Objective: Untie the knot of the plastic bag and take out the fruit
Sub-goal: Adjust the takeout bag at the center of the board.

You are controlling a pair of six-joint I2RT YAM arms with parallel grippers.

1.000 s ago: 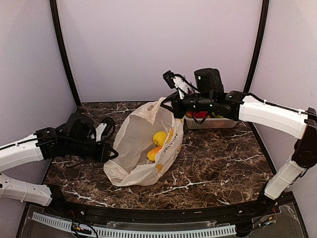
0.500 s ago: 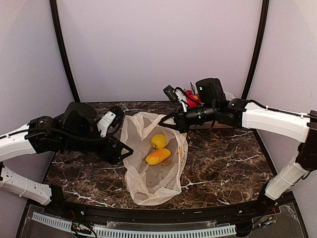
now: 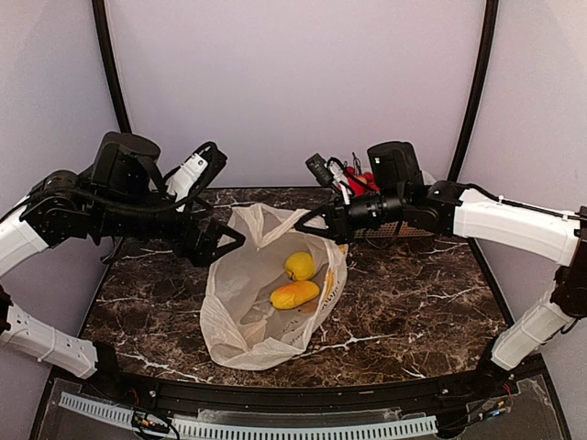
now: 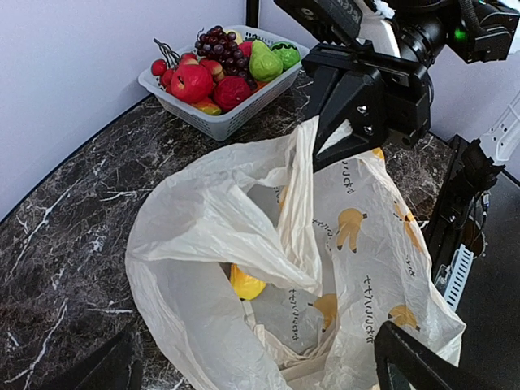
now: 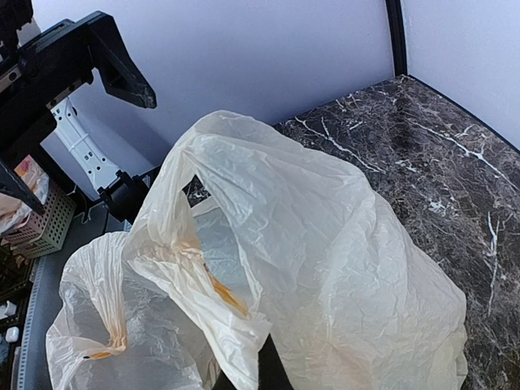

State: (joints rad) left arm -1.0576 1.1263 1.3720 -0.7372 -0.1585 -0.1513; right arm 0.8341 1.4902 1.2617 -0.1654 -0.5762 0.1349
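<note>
Two yellow toy fruits (image 3: 297,266) await removal from the unknotted cream plastic bag (image 3: 240,307); right gripper (image 3: 315,218) pinches it, left gripper (image 3: 220,247) gapes.

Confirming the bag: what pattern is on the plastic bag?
The plastic bag shows yellow banana figures, dark lettering; left wrist view.

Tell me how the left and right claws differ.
The left claw stands wide open and empty; the right claw is shut on the rim of the bag. The left claw appears clear of the bag; the right claw holds that rim up. Both are black and face the bag's mouth.
</note>
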